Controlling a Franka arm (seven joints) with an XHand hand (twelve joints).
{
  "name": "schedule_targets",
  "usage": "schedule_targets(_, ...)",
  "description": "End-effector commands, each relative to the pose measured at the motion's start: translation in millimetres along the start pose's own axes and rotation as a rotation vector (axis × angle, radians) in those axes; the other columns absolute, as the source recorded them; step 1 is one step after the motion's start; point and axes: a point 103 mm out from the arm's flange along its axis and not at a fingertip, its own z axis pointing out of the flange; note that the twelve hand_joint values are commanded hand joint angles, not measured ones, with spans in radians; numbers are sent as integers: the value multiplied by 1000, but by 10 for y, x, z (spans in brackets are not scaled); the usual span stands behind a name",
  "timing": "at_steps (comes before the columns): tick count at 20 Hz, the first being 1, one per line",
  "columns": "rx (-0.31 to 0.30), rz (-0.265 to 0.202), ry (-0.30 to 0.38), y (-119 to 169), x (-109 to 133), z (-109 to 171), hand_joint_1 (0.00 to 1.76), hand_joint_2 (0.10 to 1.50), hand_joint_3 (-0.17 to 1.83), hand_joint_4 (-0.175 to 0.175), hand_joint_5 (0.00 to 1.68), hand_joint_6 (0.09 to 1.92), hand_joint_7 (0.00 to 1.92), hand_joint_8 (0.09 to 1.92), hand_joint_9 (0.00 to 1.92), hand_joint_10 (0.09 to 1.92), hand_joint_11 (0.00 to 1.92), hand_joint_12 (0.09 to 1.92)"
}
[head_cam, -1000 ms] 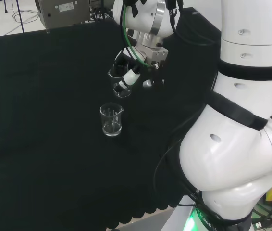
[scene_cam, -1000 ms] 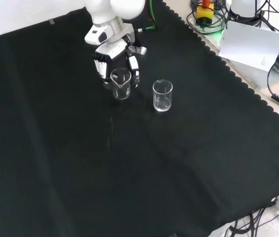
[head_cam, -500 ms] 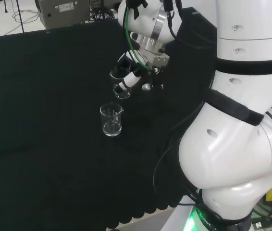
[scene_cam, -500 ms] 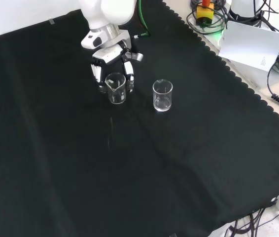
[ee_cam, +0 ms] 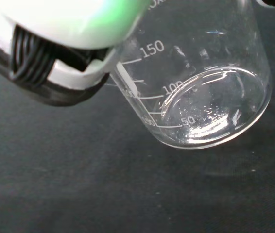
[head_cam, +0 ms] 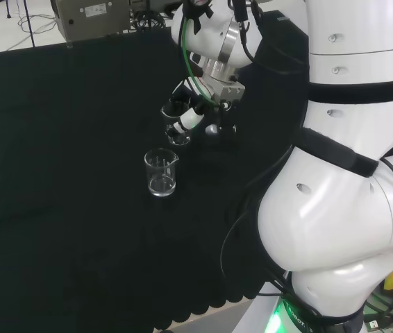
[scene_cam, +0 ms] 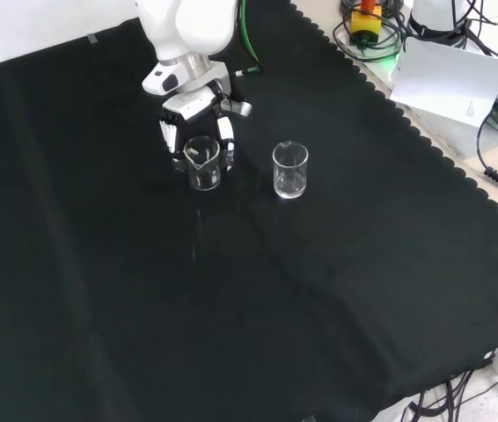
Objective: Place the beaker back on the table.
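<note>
1. Since the earlier pictures, the hand (scene_cam: 194,132) and the beaker (scene_cam: 202,163) it holds have come lower and shifted toward the left of the front view, widening the gap to the second beaker (scene_cam: 289,170); that second beaker has not moved.

2. Head view: the hand (head_cam: 195,109) hangs from the white arm (head_cam: 342,187) over the far middle of the black cloth (head_cam: 57,208). Its black and white fingers (head_cam: 187,119) curl round the held beaker (head_cam: 176,125), which sits among them with its mouth up. The second beaker (head_cam: 160,173) stands upright just nearer the camera, apart from the hand.

3. Front view: fingers (scene_cam: 227,141) flank the held beaker on both sides, with its rim and spout facing the camera. It is clear glass, round and straight-walled, low over the cloth (scene_cam: 258,299) toward the far edge; whether its base touches cannot be told. The second beaker, also clear and cylindrical with a small spout, stands to its right.

4. Wrist view: the held beaker (ee_cam: 200,87) looks tilted, its round base seen through the clear wall, white printed marks up its side. A white and black ribbed part of the hand (ee_cam: 60,58) presses against its wall. Below lies the matte, finely woven cloth (ee_cam: 79,194).
</note>
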Motion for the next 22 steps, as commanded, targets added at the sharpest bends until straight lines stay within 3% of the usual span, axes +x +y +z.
schedule_targets(1, 5, 11, -10, 26, -78, 40, 1306, 570, 861, -175, 1201, 871, 1257, 841, 1578, 535, 1339, 741)
schedule_targets(11, -24, 24, -15, 35, -24, 77, 1306, 593, 816, -175, 1200, 848, 1256, 819, 1562, 510, 1332, 732)
schedule_targets(14, -26, 28, -25, 27, -36, 91, 1311, 513, 923, -102, 1200, 850, 1384, 704, 1559, 462, 1339, 715)
schedule_targets(21, -20, 26, -7, 18, -62, 108, 1309, 504, 930, -66, 1203, 843, 1408, 667, 1551, 429, 1340, 704)
schedule_targets(22, -1, 25, 0, 22, -63, 109, 1305, 575, 817, -104, 1197, 822, 1348, 693, 1528, 409, 1338, 701)
